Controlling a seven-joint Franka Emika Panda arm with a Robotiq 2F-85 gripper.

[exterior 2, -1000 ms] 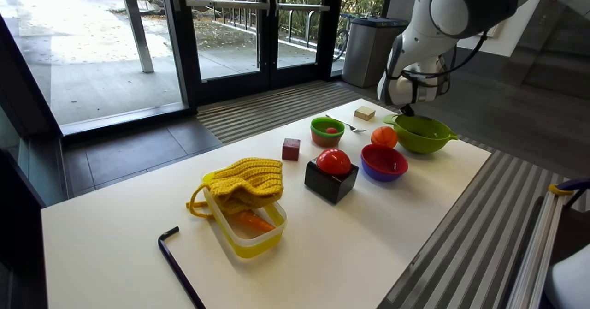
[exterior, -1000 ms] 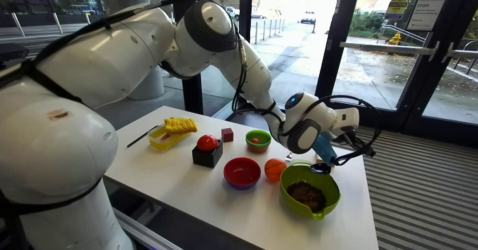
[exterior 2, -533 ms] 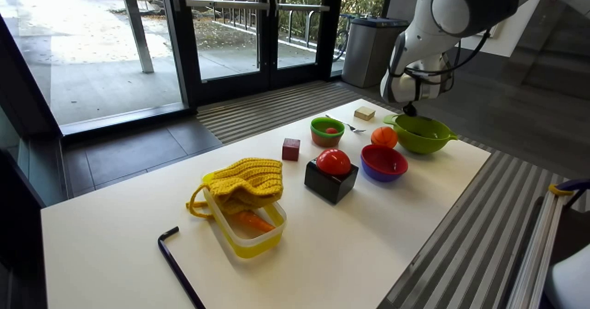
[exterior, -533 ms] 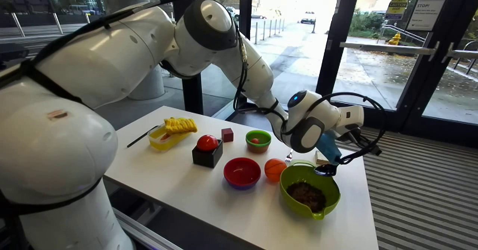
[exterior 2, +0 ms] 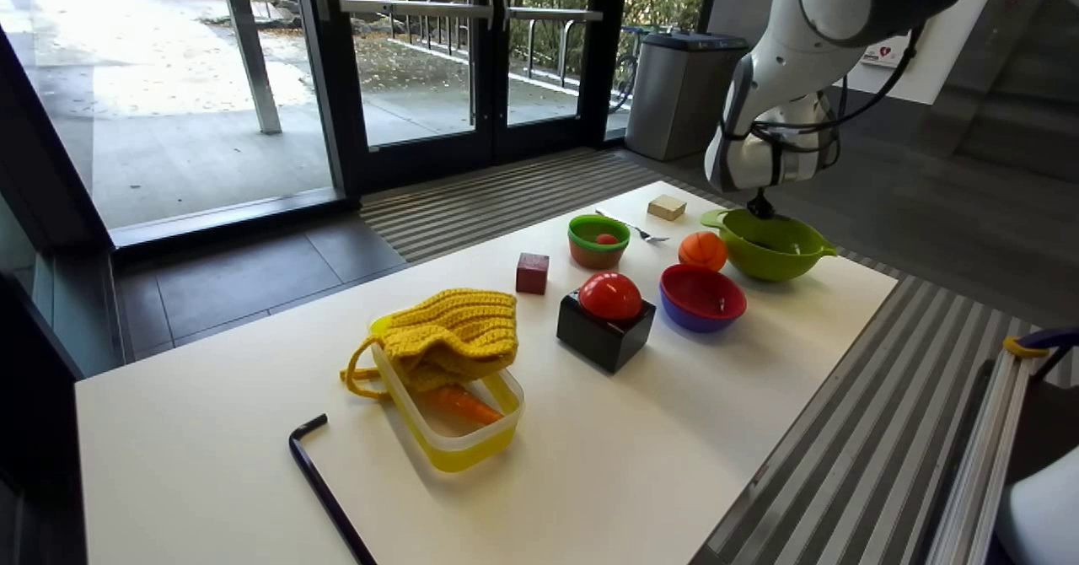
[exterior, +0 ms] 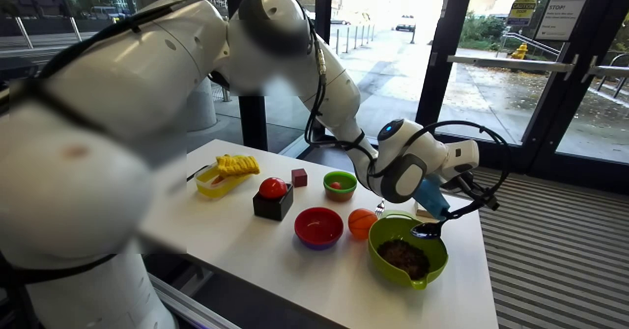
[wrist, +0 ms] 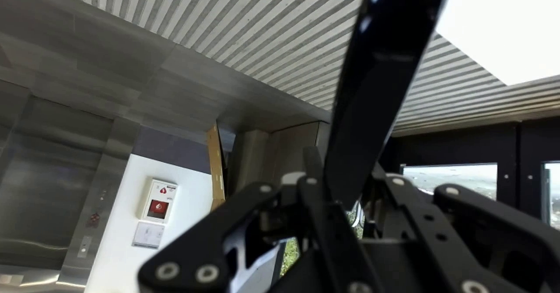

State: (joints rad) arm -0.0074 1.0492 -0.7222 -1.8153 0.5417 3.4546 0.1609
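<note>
White table bears the green mixing bowl; the gripper has its fingers drawn narrow, holding the handle of the dark spoon, whose head lies over the bowl's mouth. The spoon is presumably light and stiff; its glossy surface may slip or twist, so mid-handle suits the grasp. Relative to one second ago, the bowl is unmoved and the spoon's head lies farther in.

Blk spoon over grn bowl w/ brn bits.
</note>
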